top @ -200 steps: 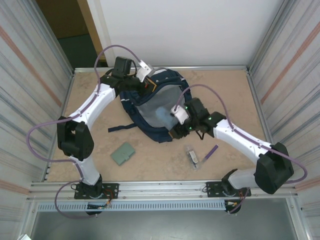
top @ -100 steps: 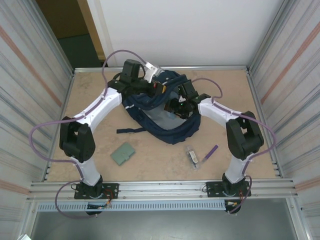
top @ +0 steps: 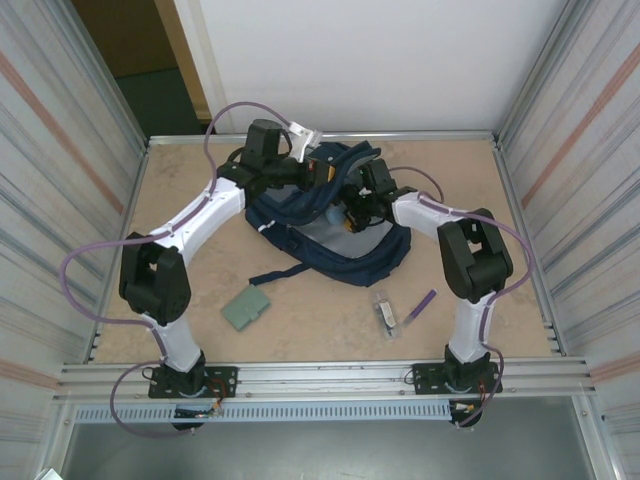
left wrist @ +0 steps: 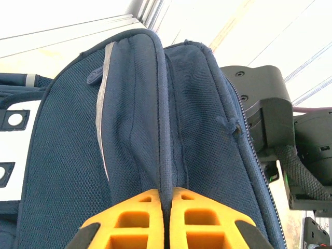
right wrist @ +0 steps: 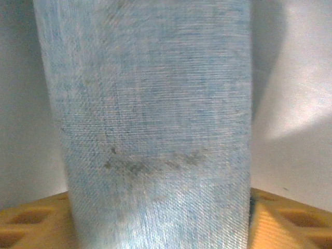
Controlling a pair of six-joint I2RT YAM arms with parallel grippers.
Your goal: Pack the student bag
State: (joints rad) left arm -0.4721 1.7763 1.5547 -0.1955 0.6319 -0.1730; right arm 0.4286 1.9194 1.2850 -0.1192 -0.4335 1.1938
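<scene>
- The student bag (top: 345,258) is lying on the table (top: 180,200), toward the back and about mid-width, mouth open with the grey lining showing.
- The left gripper (top: 320,168) is at the bag's far top edge. In the left wrist view its 2 yellow fingers (left wrist: 136,213) are pressed together on a fold of the navy mesh fabric (left wrist: 135,114).
- The right gripper (top: 352,212) is down in the bag's opening. Up close, its fingers (right wrist: 290,218) sit apart on either side of a blue-grey fabric case (right wrist: 155,104). Honestly can't tell if they're squeezing it or just flanking it.
- In front of the bag on the table: a flat green wallet thing (top: 246,306), a small clear packet (top: 384,311) and a purple pen (top: 424,303).
</scene>
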